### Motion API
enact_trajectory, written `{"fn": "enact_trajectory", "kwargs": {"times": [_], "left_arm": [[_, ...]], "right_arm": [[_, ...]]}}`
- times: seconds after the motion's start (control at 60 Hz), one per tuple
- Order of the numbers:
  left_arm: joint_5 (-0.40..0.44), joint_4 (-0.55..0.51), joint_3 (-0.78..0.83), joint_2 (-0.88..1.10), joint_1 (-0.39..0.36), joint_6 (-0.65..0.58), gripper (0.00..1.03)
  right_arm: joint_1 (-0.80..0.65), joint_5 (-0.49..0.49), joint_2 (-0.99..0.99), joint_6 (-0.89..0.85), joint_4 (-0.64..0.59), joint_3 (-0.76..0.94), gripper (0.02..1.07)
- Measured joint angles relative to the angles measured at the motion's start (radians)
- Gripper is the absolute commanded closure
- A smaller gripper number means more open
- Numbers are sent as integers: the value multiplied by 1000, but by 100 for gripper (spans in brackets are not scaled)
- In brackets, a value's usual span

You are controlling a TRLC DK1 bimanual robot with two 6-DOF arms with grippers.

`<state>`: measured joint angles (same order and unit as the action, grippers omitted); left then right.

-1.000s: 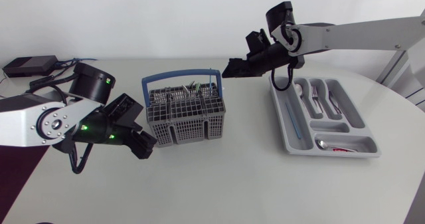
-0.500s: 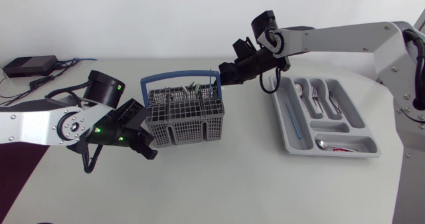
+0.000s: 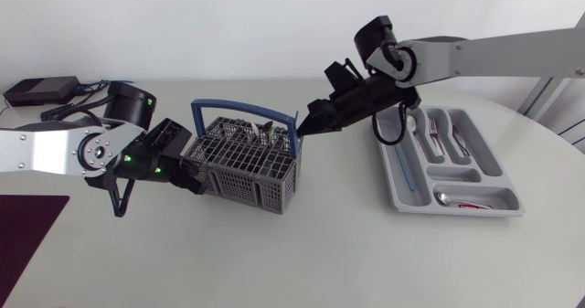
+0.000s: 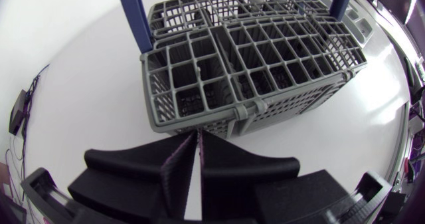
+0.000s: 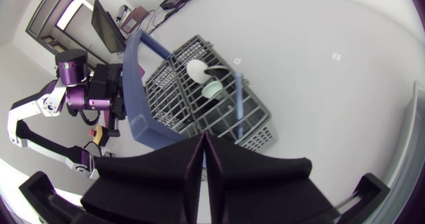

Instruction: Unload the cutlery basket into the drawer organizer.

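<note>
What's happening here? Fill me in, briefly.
Two robot arms flank the cutlery basket, which sits askew between them. The left gripper, fingers shut, is up against its near wall. The right gripper, also shut, is at one end of the blue handle. A few utensils stand in the basket. The drawer organizer holds spoons and forks.

A flat black box [image 3: 41, 90] with cables [image 3: 91, 87] sits at the table's [image 3: 274, 262] corner.

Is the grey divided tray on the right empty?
No, the drawer organizer holds cutlery in its long compartments, and a spoon lies in the crosswise one.
</note>
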<state>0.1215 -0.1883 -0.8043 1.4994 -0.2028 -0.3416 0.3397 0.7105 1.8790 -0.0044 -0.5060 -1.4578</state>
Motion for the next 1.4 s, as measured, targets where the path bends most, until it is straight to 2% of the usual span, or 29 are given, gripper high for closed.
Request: {"fn": "enact_trajectory", "kwargs": {"times": [0.2, 0.583, 0.717, 0.883, 1.217, 1.4], "left_arm": [[0, 0, 4, -54, 48, -15, 80], [0, 6, -6, -23, 111, -26, 80], [5, 10, -43, 47, 110, -26, 80], [27, 38, -112, 104, 101, -25, 80], [50, 61, -292, 280, 59, -17, 80], [53, 63, -357, 342, 27, -6, 82]], "right_arm": [[-91, -61, 87, 9, 45, -46, 99], [-26, -70, 261, 61, 84, -203, 99], [-12, -34, 270, 61, 83, -201, 99], [-8, -21, 212, 60, 84, -89, 99], [58, -17, -20, 56, 103, 256, 99], [67, -15, -104, 50, 109, 327, 99]]}}
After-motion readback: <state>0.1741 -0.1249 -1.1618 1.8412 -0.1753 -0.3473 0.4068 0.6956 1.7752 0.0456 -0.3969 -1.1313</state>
